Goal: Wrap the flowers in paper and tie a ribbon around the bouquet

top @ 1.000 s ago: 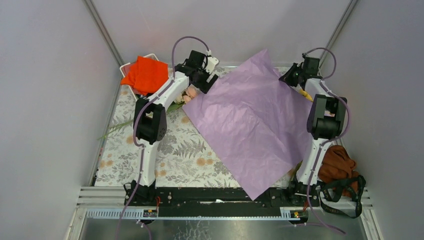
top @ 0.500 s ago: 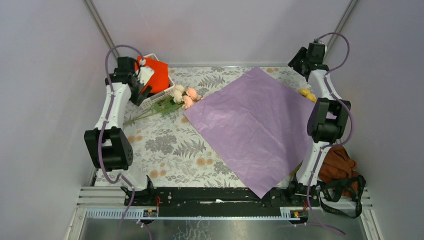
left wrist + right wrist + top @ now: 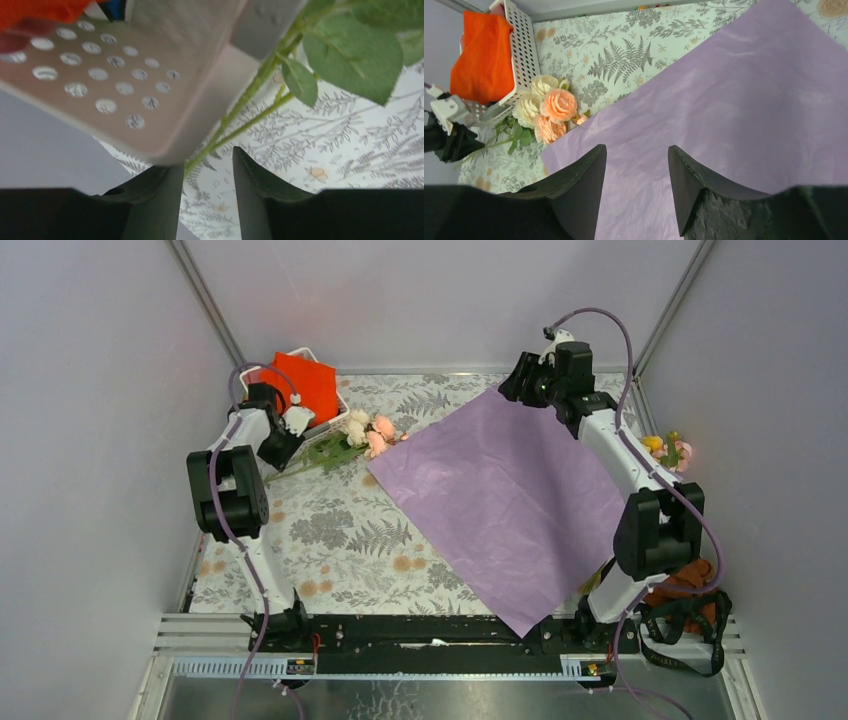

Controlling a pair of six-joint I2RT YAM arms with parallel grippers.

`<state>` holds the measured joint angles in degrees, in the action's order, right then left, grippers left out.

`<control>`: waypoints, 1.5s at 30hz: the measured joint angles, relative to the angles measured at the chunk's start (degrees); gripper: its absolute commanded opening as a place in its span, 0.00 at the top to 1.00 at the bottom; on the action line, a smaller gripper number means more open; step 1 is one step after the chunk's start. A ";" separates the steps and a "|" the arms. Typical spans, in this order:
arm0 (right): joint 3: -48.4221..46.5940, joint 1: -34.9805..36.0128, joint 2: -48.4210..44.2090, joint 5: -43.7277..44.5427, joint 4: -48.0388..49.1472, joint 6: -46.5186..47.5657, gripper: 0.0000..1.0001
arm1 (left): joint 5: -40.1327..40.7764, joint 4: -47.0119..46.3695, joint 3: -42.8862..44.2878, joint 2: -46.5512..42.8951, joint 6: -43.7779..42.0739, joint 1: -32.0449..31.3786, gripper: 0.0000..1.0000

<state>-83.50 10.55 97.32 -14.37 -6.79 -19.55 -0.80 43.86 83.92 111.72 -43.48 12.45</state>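
Plainly, the paper [image 3: 505, 490] is seen spread flat, purple face up, across the centre and right of the top view, its lowest corner laid over the black rail at the bottom. The flowers [image 3: 365, 432] are laid on the printed tablecloth [image 3: 350, 530] just left of the paper's left corner, cream and pink blooms toward the paper and green stems running down-left. The white basket [image 3: 340, 405] with the orange-red cloth [image 3: 305, 385] is found at the upper left, touching the leaves.

The left gripper [image 3: 285, 435] is held low beside the basket's lower edge. In its wrist view the fingers are parted, and the stem ends are seen reaching into the gap, nearer the left finger, without being pinched. The right gripper [image 3: 520, 385] is poised over the paper's top corner, its jaws released and nothing between them. A second cluster of yellow and pink blooms [image 3: 668, 448] is visible at the right edge.
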 measured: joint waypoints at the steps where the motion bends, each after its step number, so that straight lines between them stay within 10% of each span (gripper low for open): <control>1: 0.61 0.26 -0.52 -0.07 -0.24 0.13 0.43 | -0.37 -1.18 -0.09 0.46 0.20 0.09 0.60; 32: 4.55 5.70 -3.72 3.02 -2.08 2.86 0.43 | -12.96 -5.57 -8.48 -0.07 -0.66 3.72 0.56; 45: 8.13 7.13 -5.73 3.23 -1.60 2.84 0.43 | -21.55 3.17 -14.29 -12.37 -0.37 3.21 0.31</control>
<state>-75.37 17.67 91.59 -11.14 -8.38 -16.71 -22.35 47.03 69.63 99.35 -43.86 15.66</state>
